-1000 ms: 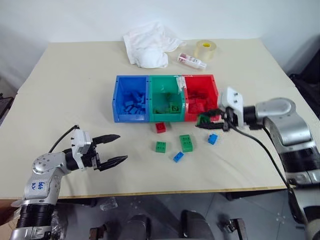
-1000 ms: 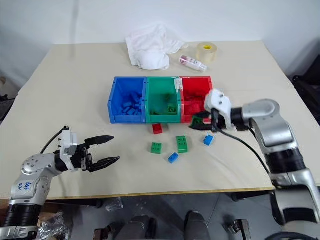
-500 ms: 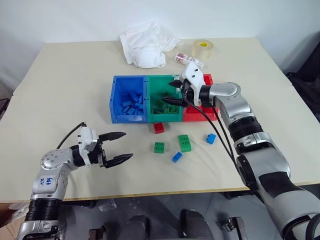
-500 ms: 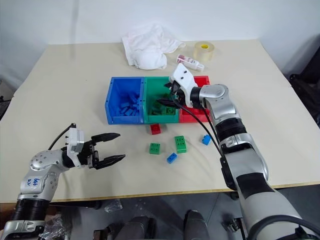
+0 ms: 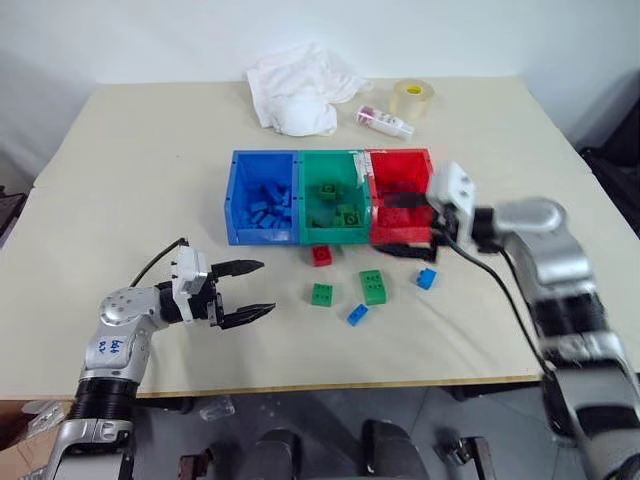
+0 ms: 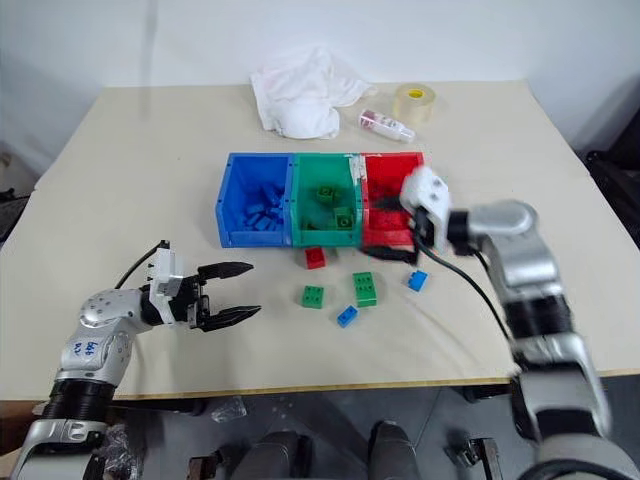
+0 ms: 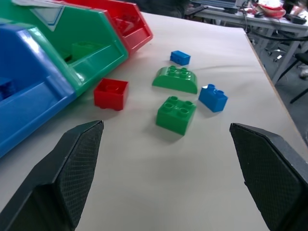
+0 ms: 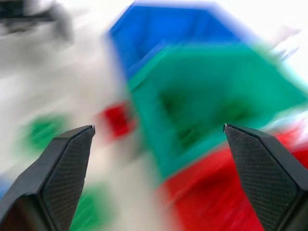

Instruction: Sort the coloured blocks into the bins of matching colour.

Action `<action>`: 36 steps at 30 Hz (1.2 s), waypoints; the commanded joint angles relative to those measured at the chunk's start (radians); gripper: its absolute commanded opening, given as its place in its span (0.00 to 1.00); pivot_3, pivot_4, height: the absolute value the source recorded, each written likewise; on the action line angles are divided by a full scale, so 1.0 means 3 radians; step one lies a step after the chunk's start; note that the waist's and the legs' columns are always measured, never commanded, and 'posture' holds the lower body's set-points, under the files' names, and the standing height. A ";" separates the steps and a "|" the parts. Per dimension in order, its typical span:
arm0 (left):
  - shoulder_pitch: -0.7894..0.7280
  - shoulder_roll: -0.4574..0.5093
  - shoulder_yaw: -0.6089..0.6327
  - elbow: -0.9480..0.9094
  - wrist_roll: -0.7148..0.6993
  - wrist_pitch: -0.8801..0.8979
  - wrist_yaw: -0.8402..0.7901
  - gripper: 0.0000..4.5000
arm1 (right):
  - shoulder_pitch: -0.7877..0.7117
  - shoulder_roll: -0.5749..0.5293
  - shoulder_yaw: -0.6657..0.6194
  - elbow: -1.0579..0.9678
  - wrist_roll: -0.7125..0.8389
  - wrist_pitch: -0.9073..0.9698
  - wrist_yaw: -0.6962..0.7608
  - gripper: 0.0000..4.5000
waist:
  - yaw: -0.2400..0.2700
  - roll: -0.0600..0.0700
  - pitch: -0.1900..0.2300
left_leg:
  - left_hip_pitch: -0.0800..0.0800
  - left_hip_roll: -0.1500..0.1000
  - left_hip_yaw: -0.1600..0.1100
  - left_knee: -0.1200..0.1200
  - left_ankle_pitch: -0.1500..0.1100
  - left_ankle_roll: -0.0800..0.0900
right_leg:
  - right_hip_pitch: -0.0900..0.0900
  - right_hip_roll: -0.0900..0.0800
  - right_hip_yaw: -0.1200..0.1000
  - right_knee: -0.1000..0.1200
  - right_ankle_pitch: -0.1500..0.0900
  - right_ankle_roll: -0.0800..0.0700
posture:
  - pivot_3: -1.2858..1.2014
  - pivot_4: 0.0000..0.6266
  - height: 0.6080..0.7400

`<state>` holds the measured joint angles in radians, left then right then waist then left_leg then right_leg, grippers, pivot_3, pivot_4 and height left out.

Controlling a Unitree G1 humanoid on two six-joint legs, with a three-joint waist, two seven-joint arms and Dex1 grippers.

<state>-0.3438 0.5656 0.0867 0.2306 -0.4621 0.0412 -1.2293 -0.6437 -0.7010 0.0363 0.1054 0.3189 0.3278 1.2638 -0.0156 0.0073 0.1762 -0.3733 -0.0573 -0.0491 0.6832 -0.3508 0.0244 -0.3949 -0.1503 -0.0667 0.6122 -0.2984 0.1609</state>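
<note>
Five loose blocks point(image 5: 322, 294), right claw point(image 5: 408, 222) blurred, empty

The one bit of writing I can spot is a blue handwritten scrawl on the grey shell of the left arm point(image 5: 108, 347), down near the elbow; it looks like a couple of short lines of digits or letters, but I cannot make them out for sure. The small bottle point(image 5: 384, 122) lying at the far side of the worktop point(image 5: 150, 160) carries a label with reddish print, too small to read. Nothing legible shows on the bins or the blocks.
</note>
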 commanded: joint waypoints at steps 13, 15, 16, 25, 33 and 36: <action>-0.0023 0.0149 0.0109 0.0083 -0.0005 -0.0073 -0.0139 1.00 | 0.1758 -0.0860 -0.1052 -0.1083 0.0322 0.0591 -0.0259 1.00 | 0.0049 -0.0001 0.0000 | 0.0011 0.0008 0.0019 0.0001 0.0000 0.0001 | 0.0008 0.0003 0.0010 -0.0007 0.0000 0.0001 | 0.52 0.24 1.00; -0.0013 0.0147 0.0112 0.0050 -0.0008 -0.0063 -0.0121 1.00 | 0.1559 -0.0780 -0.0859 -0.0948 0.0247 0.0574 -0.0353 1.00 | 0.0049 -0.0001 0.0001 | 0.0011 0.0007 0.0019 0.0001 0.0000 0.0001 | 0.0007 0.0002 0.0010 -0.0007 0.0000 0.0001 | 0.52 0.24 1.00; -0.0007 0.0142 0.0113 0.0027 -0.0009 -0.0058 -0.0104 1.00 | 0.1447 -0.0725 -0.0747 -0.0863 0.0201 0.0557 -0.0393 1.00 | 0.0050 -0.0001 0.0001 | 0.0011 0.0007 0.0017 0.0001 0.0000 0.0001 | 0.0008 0.0003 0.0010 -0.0007 0.0000 0.0001 | 0.52 0.24 1.00; 0.0231 0.0133 0.0177 -0.0309 -0.0064 0.0022 0.0061 1.00 | 0.0643 -0.0259 -0.0015 0.0099 -0.0249 0.0320 -0.0602 1.00 | 0.0054 -0.0001 0.0001 | 0.0006 0.0004 0.0008 0.0000 0.0000 0.0001 | 0.0005 0.0002 0.0007 -0.0007 0.0000 0.0000 | 0.52 0.24 1.00; 0.0476 0.0172 0.0299 -0.0542 -0.0100 0.0087 0.0177 1.00 | 0.0558 -0.0178 -0.0005 0.0200 -0.0243 0.0236 -0.0566 0.50 | 0.0045 -0.0001 0.0001 | 0.0006 0.0006 0.0009 0.0000 0.0000 0.0000 | 0.0005 0.0003 0.0006 -0.0007 0.0000 0.0000 | 0.52 0.24 1.00; 0.0510 0.0169 0.0313 -0.0585 -0.0101 0.0100 0.0198 1.00 | 0.0556 -0.0178 -0.0053 0.0118 -0.0197 0.0237 -0.0561 0.32 | 0.0051 -0.0001 0.0001 | 0.0006 0.0005 0.0008 0.0000 0.0000 0.0001 | 0.0005 0.0002 0.0007 -0.0007 0.0000 0.0001 | 0.52 0.24 1.00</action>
<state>-0.1971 0.6051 0.1577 0.0883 -0.4700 0.0720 -1.1736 -0.4642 -0.7539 0.0487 0.1771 0.2369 0.4115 1.0905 -0.0004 0.0071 0.1764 -0.3714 -0.0559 -0.0466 0.6832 -0.3507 0.0246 -0.3934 -0.1498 -0.0647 0.6102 -0.2983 0.1610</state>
